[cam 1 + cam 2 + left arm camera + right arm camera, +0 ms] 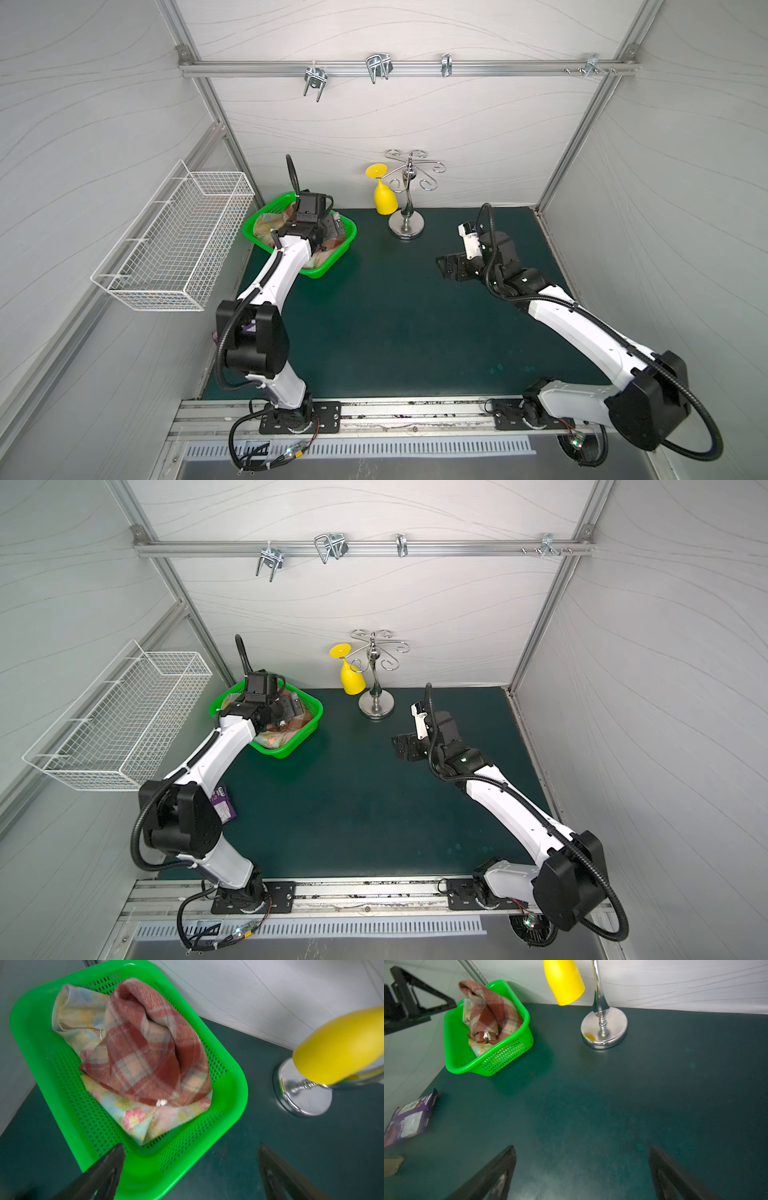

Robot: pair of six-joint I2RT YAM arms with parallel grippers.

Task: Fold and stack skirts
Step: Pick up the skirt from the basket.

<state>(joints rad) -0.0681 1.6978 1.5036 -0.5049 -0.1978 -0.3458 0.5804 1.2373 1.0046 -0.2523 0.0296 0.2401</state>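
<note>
I see the plaid skirt bunched atop the flowered skirt in the green basket at the table's back left. My left jaws hang open over the basket; my right jaws are open, empty.

Plaid skirt crumpled atop floral skirt.

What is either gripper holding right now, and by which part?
Nothing: left gripper is open above the green basket, right gripper open above the mat.
</note>
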